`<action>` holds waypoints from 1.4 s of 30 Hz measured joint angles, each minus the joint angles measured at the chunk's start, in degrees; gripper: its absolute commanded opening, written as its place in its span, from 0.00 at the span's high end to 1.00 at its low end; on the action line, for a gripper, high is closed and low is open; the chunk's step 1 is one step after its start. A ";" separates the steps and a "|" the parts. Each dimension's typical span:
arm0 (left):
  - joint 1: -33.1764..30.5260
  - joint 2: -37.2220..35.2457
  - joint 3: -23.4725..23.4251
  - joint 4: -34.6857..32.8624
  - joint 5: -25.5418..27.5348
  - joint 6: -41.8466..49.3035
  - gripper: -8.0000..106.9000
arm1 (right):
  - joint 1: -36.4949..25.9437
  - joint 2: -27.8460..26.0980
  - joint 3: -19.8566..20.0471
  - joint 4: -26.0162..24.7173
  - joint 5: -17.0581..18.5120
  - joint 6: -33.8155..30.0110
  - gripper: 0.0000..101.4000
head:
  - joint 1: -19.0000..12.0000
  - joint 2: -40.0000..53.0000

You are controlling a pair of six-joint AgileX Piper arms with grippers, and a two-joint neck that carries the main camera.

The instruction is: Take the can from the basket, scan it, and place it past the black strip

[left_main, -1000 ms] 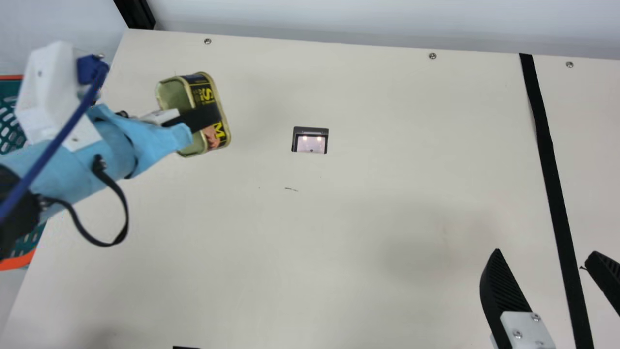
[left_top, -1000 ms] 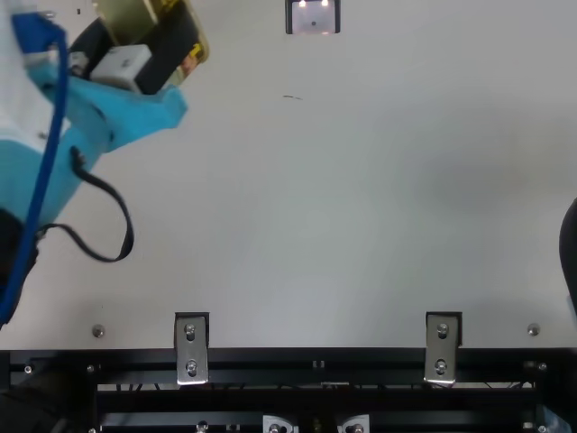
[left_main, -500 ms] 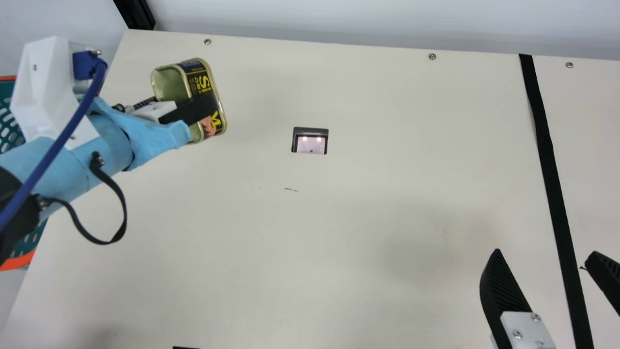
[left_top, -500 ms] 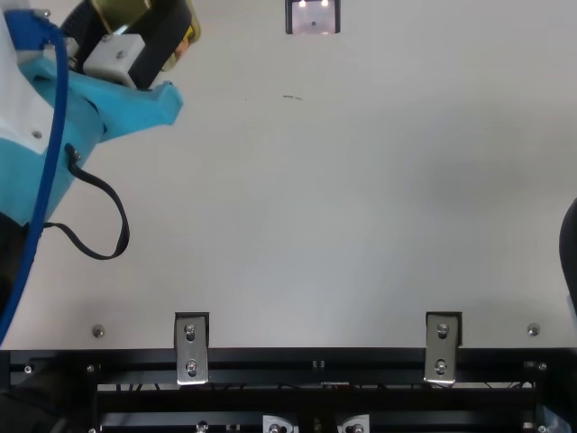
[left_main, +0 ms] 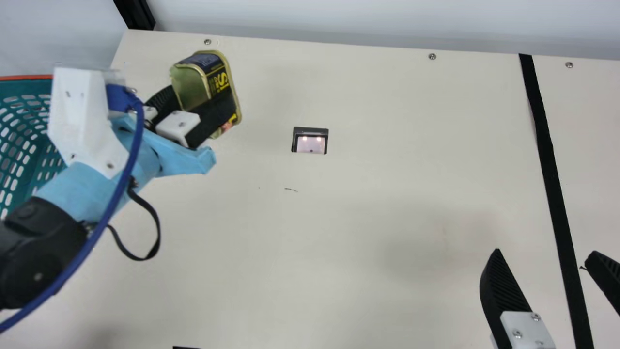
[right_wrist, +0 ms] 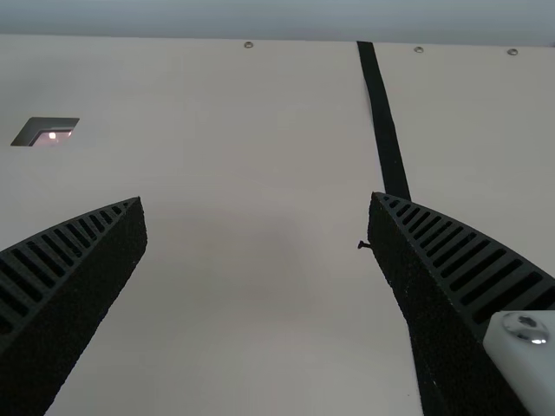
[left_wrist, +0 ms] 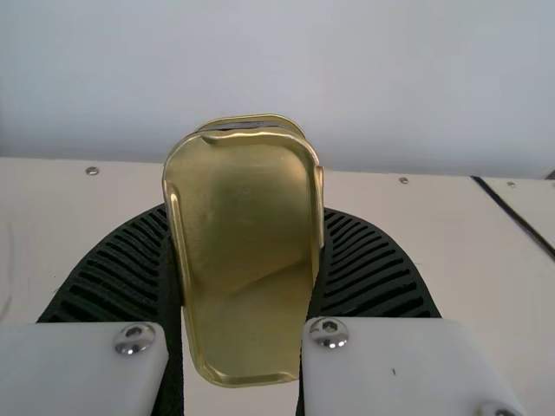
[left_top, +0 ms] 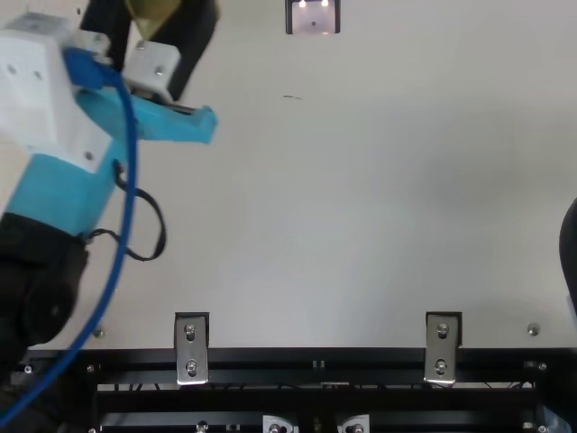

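Observation:
In the main view my left gripper [left_main: 196, 104] is shut on the gold-rimmed can [left_main: 193, 87], held tilted over the table's far left part. The left wrist view shows the can's gold end [left_wrist: 247, 251] clamped between both ribbed fingers of my left gripper [left_wrist: 245, 260]. The scanner [left_main: 310, 141], its lights lit, sits to the right of the can. At the lower right of the main view my right gripper [left_main: 542, 257] stands open across the black strip [left_main: 552, 169]; nothing is between the fingers of this right gripper [right_wrist: 258, 204] in its wrist view. The green basket [left_main: 29, 140] is partly behind my left arm.
The cream table [left_main: 378, 203] reaches back to a pale wall [left_main: 363, 22]. Screws [left_main: 432, 56] line its far edge. In the top view, metal brackets [left_top: 191, 350] and a black frame [left_top: 315, 361] border the near edge.
My left arm has moved to the right over the last half second, the can still in its gripper, and more of the basket is uncovered. The right gripper has kept still.

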 measured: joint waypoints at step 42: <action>-11.89 32.90 -17.17 -4.10 -22.82 3.76 0.84 | 0.00 0.00 0.00 0.00 0.00 0.00 0.00 | 0.00 0.00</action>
